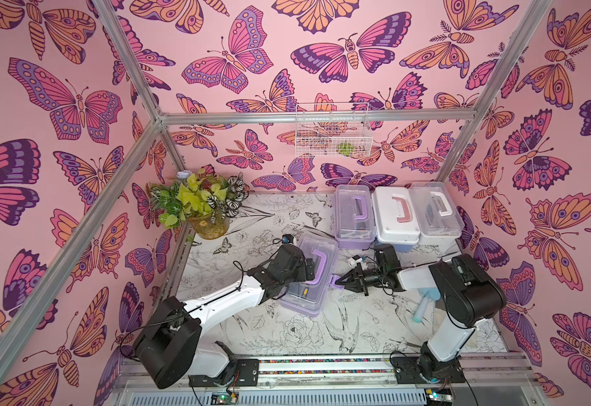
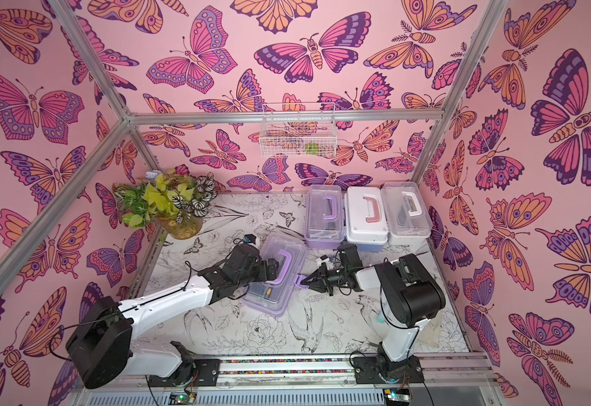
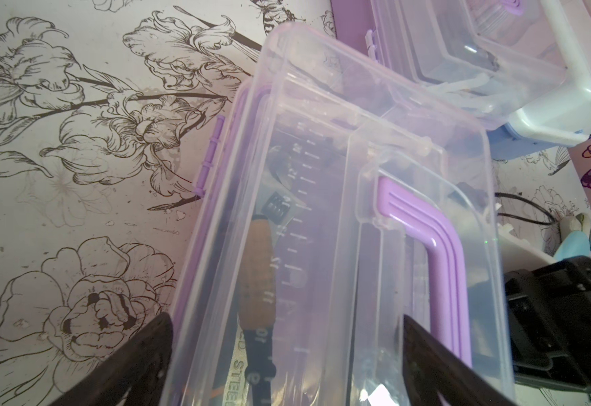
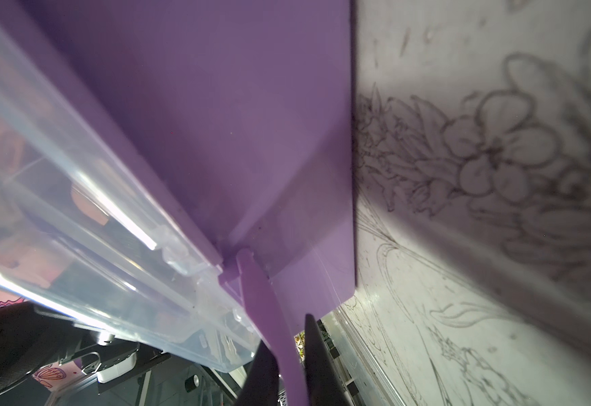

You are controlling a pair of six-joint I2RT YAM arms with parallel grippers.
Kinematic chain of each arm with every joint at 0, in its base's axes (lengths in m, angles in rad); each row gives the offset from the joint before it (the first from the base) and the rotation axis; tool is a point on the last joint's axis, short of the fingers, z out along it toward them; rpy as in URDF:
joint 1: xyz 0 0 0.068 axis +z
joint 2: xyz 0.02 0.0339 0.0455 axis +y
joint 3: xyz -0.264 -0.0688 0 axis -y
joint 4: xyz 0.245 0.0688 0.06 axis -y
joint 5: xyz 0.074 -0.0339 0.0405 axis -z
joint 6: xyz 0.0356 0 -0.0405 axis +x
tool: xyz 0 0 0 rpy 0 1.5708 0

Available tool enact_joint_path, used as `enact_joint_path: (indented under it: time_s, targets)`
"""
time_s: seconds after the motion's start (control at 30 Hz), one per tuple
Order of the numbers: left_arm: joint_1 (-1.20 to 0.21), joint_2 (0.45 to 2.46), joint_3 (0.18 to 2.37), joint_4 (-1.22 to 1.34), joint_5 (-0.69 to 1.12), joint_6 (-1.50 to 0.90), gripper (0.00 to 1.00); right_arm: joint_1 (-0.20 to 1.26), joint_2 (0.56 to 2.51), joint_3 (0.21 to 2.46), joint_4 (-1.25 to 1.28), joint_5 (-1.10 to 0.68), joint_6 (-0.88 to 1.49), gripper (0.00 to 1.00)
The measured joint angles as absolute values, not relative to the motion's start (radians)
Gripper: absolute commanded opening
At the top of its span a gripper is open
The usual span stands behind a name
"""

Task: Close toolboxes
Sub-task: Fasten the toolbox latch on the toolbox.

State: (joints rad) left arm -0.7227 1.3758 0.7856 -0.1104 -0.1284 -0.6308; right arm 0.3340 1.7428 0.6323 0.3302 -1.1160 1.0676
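Enclosure: pink walls printed with butterflies, aluminium frame bars at the corners.
Tabletop (image 1: 287, 334): white sheet with black line drawings of flowers and birds, filling the lower centre of both top views.
Back wall: white wire basket (image 1: 332, 130) hung right of centre, a green item inside.
Upper-left corner of tabletop: leafy plant (image 1: 199, 200) in a yellowish pot.
Back row, upper right of tabletop: three toolboxes side by side and touching, all with lids down. From the left: lilac toolbox (image 1: 354, 218) with clear lid, white-lidded toolbox (image 1: 394, 218) with pink handle on a light-blue base, white toolbox (image 1: 434, 211) with clear lid.
Centre toolbox (image 1: 317, 298): lilac with clear lid, at mid-frame between the two arms, close in front of the back row. Lid lies down on the base.
Contents: a tool with an orange grip (image 3: 255, 274) shows through the lid.
Latch (image 1: 332, 281): lilac flap sticking out from the box's right-hand side, not folded up onto the lid.
Left pincer (image 3: 286, 318): spread wide over the clear lid beside the lilac handle (image 3: 438, 246), gripping nothing.
Right pincer (image 1: 339, 281): almost closed, with the latch flap between its fingers. One finger (image 4: 266, 365) lies against the flap and a sliver of gap shows at the other. Whether it pinches the flap cannot be told.
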Motion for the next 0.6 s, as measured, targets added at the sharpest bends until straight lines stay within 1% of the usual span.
enact_joint_path:
  time_s: [0.03,0.1,0.3,0.5,0.6]
  targets:
    - [-0.724,1.371,0.786,-0.116,-0.128,-0.633,1.00,0.334,1.729,0.648,0.267,-1.095,1.033,0.38]
    - [-0.728,1.361,0.788,-0.144,-0.125,-0.634,1.00,0.329,1.702,0.675,0.183,-1.090,0.974,0.42]
    - [-0.736,1.352,0.809,-0.208,-0.102,-0.630,1.00,0.329,1.600,0.771,0.081,-1.091,0.849,0.42]
    - [-0.736,1.352,0.821,-0.236,-0.096,-0.629,1.00,0.329,1.593,0.771,-0.006,-1.069,0.786,0.42]
    - [-0.736,1.352,0.822,-0.237,-0.094,-0.629,1.00,0.330,1.584,0.771,-0.060,-1.044,0.759,0.38]
